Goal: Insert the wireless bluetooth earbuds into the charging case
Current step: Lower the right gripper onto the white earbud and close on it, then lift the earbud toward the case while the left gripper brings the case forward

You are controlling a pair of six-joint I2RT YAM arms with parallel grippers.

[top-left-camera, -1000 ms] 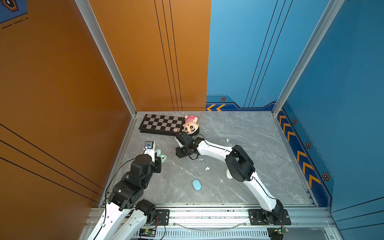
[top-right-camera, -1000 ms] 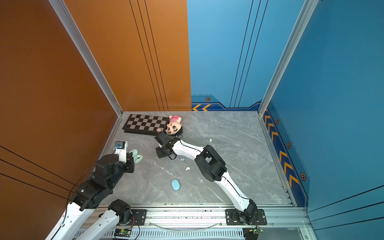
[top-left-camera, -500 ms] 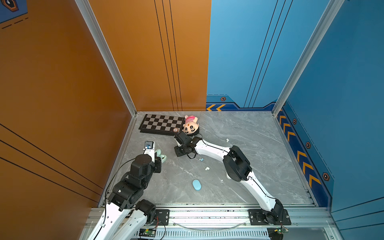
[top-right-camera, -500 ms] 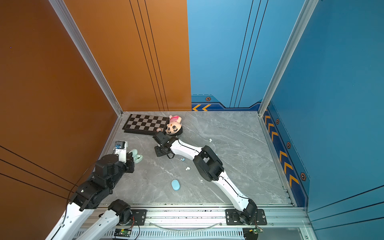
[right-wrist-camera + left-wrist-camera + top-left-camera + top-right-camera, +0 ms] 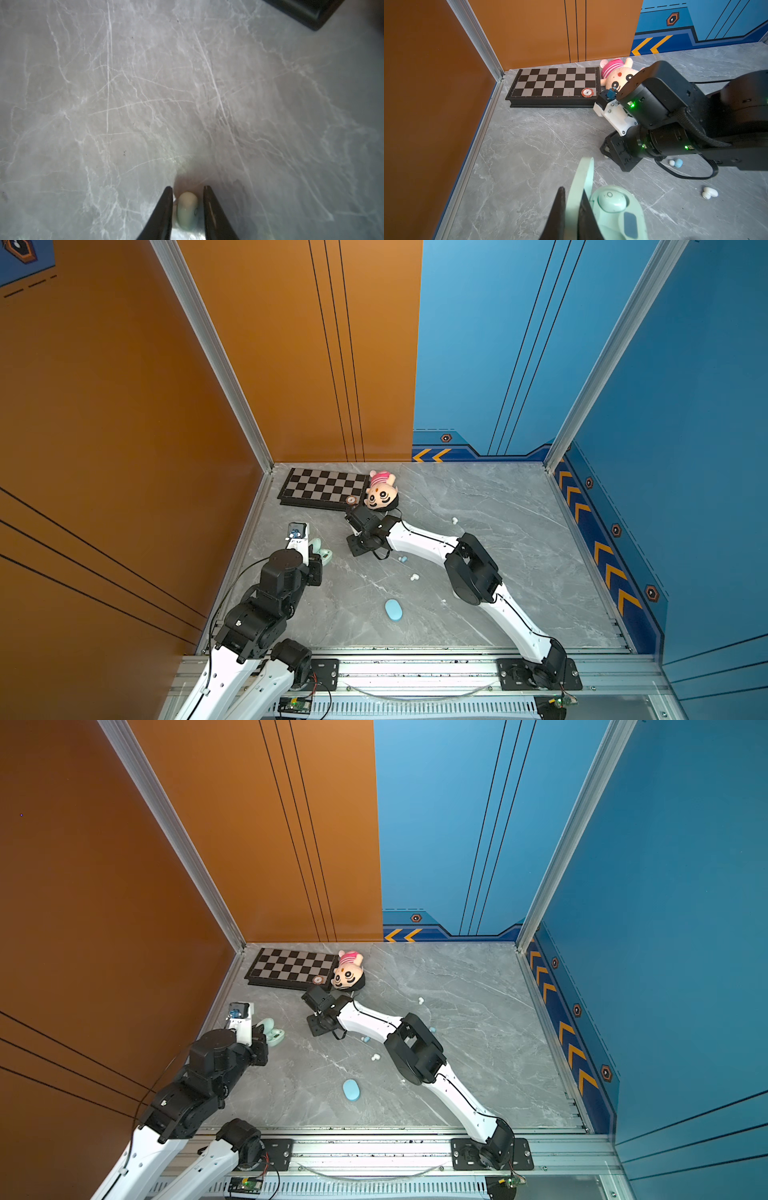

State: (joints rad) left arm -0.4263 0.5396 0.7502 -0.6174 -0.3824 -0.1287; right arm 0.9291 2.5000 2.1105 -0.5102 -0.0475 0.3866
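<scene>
My left gripper (image 5: pixel 573 196) is shut on the raised lid of the mint charging case (image 5: pixel 614 209), which lies open by the left wall (image 5: pixel 323 553) (image 5: pixel 273 1034). One mint earbud (image 5: pixel 611 200) sits in its slot. My right gripper (image 5: pixel 188 190) points down at the table (image 5: pixel 355 546) (image 5: pixel 316 1027), a little right of the case. A pale mint earbud (image 5: pixel 187 207) lies on the table between its narrowly open fingers, with a thin gap on one side. In both top views that bud is hidden under the gripper.
Loose buds lie right of the right gripper: pale blue (image 5: pixel 402 559) and white (image 5: pixel 414 577), another white (image 5: pixel 454 520) farther back. A shut blue case (image 5: pixel 393 610) lies nearer the front. A chessboard (image 5: pixel 322 487) and a plush toy (image 5: pixel 381 491) stand at the back.
The right gripper's jaws have narrowed around the mint bud, and its arm shifted slightly left. The left arm has kept still with the lid.
</scene>
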